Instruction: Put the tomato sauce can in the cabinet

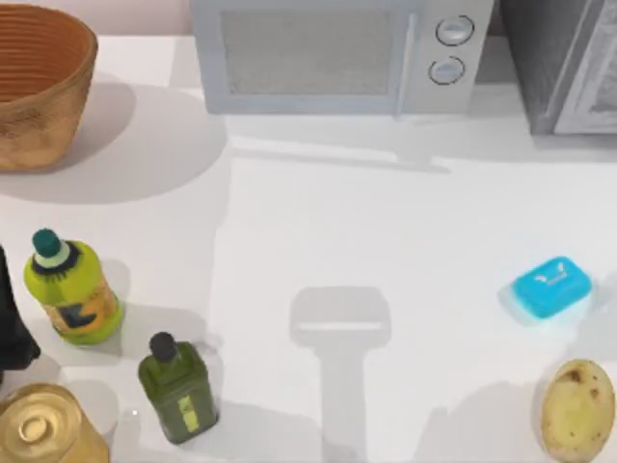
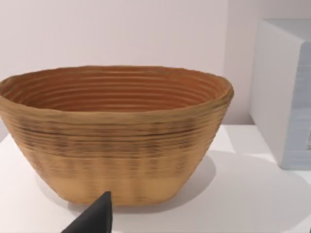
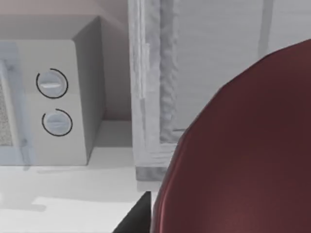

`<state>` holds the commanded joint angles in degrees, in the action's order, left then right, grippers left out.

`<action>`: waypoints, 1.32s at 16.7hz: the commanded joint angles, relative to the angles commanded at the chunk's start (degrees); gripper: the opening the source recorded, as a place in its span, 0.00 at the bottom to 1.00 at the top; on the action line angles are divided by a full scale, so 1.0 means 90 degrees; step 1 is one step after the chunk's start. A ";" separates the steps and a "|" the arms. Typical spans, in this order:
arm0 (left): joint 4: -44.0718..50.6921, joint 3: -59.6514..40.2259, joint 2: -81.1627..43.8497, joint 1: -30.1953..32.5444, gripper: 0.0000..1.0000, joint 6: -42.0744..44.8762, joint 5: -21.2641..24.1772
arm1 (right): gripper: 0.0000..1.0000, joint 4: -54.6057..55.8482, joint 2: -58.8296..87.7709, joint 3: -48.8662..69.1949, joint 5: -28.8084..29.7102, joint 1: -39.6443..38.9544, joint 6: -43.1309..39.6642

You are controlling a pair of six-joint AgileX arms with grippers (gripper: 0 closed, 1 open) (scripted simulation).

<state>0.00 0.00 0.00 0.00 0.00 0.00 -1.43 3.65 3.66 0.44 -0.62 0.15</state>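
Right wrist view: tomato sauce can (image 3: 243, 155) up close, facing cabinet (image 3: 194, 73).

A light grey two-knobbed microwave (image 1: 342, 53) stands at the table's back edge, a woven brown basket (image 1: 39, 82) to its left; well in front lie two green bottles (image 1: 74, 289) (image 1: 177, 386), a gold tin (image 1: 43, 429), a blue soap bar (image 1: 551, 286) and a potato (image 1: 577, 409).

A: Which items run off the top view's edge?
B: The cabinet (image 1: 564, 63), basket (image 1: 39, 82), gold tin (image 1: 43, 429) and potato (image 1: 576, 410).
A: And in the right wrist view?
B: A dark red surface (image 3: 243, 155), presumably the can's top, cropped; its label is hidden.
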 joint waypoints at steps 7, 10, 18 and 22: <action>0.0000 0.0000 0.0000 0.0000 1.00 0.0000 0.0000 | 0.00 -0.0941 0.2443 0.3167 0.0381 -0.0327 0.0075; 0.0000 0.0000 0.0000 0.0000 1.00 0.0000 0.0000 | 0.00 -0.1472 0.3813 0.5120 0.0577 -0.0527 0.0099; 0.0000 0.0000 0.0000 0.0000 1.00 0.0000 0.0000 | 0.00 -0.2738 0.7115 0.9940 0.1048 -0.1007 0.0107; 0.0000 0.0000 0.0000 0.0000 1.00 0.0000 0.0000 | 0.00 -0.3086 0.8020 1.1213 0.1188 -0.1131 0.0096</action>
<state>0.00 0.00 0.00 0.00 0.00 0.00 -29.21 75.83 104.58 11.12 -10.80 1.01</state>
